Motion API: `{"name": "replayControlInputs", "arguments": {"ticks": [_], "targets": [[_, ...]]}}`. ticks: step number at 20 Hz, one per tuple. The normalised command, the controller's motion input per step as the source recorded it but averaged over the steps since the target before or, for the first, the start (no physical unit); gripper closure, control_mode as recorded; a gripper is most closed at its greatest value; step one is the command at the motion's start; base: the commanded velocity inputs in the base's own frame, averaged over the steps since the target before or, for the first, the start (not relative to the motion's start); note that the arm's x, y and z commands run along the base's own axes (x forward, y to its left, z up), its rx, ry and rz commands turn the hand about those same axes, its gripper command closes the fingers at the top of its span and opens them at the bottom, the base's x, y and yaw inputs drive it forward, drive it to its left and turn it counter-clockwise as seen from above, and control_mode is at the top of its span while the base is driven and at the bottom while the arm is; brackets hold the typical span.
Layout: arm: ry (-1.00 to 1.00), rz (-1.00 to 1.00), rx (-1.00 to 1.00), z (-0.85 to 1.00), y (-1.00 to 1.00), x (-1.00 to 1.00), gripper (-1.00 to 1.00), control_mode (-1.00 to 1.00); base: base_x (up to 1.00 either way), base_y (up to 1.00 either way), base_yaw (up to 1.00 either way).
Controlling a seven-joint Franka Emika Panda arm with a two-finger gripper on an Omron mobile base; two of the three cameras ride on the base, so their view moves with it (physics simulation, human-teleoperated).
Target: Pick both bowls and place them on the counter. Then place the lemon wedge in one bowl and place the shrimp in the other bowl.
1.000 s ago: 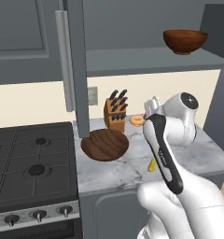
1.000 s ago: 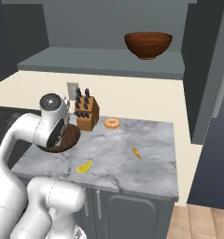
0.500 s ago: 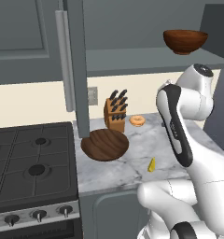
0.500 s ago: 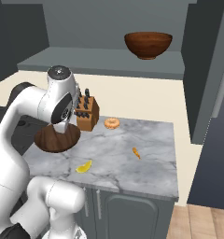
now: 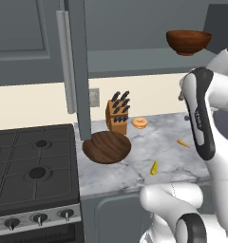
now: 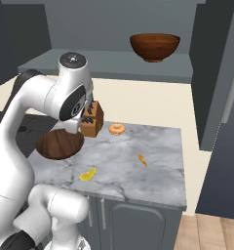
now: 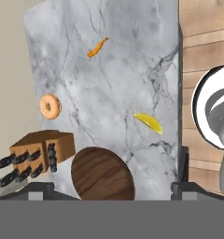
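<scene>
Your gripper (image 7: 109, 189) is spread wide with nothing between its tips, and it looks straight down at the counter (image 7: 118, 74) from high above. The wide, dark brown bowl (image 5: 107, 146) already sits on the marble near the stove (image 5: 33, 166) edge, just in front of the knife block (image 5: 117, 116); in the hand view you see it low in the middle (image 7: 102, 175), between the two fingertips (image 7: 39, 189). The smaller reddish-brown bowl (image 6: 155, 46) is up on the grey shelf (image 6: 104, 66) above the counter, well apart from everything else. The lemon wedge (image 6: 87, 174) lies on the marble toward the front edge, near the dark bowl but not touching it. The shrimp (image 6: 117, 129) rests farther back, out on the open marble, well away from the knife block.
</scene>
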Motion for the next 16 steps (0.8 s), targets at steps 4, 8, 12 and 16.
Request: {"name": "replayControlInputs", "arguments": {"ticks": [4, 8, 12, 16], "targets": [[-0.21, -0.01, -0.02, 0.31, -0.28, -0.26, -1.0, -1.0, 0.0, 0.0, 0.0], [-0.05, -0.02, 0.0, 0.44, -0.29, -0.1, -1.0, -1.0, 0.0, 0.0, 0.0], [-0.1, 0.0, 0.0, 0.47, -0.28, -0.11, -1.0, -1.0, 0.0, 0.0, 0.0], [-0.2, 0.0, 0.0, 0.45, -0.27, -0.02, -1.0, -1.0, 0.0, 0.0, 0.0]]}}
